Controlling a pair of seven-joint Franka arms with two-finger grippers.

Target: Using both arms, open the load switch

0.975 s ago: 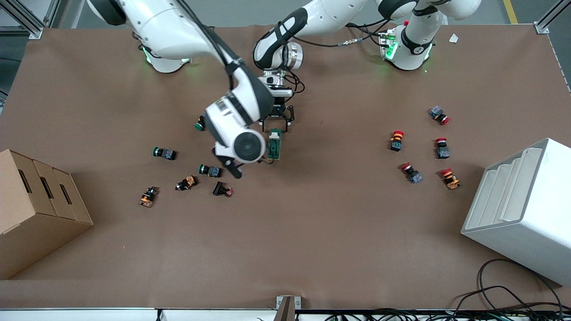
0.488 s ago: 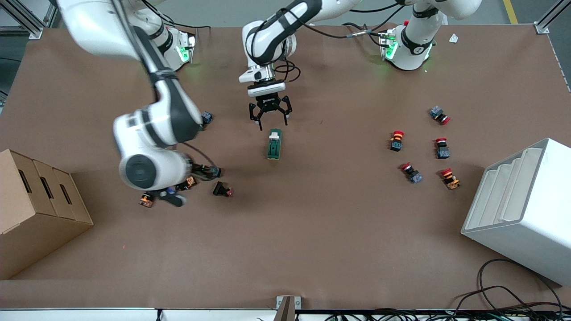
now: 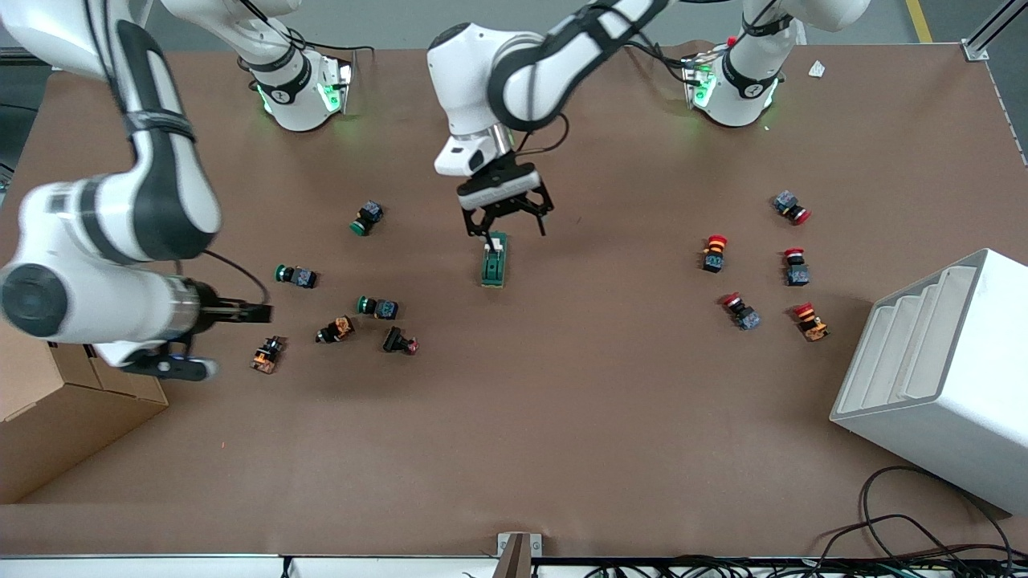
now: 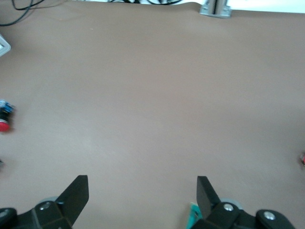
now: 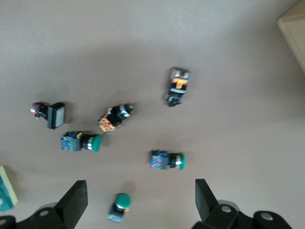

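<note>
Load switch (image 3: 493,264) lies mid-bench beneath the left gripper (image 3: 504,221), whose spread fingers (image 3: 474,225) grasp nothing, while the right gripper (image 5: 138,202), equally released, moves over green push buttons (image 5: 167,160); unbraced, the switch may skid when levered.

Free room: bare desk (image 3: 514,417) nearer the front camera than the load switch (image 3: 493,263); my left end effector (image 3: 506,222) hangs wide-spread over the switch's farther end, well clear. Obstacles: green push buttons (image 3: 377,307) toward my right arm's end, red push buttons (image 3: 740,311) toward my left arm's, cardboard box (image 3: 56,409), white bin (image 3: 940,377).
</note>
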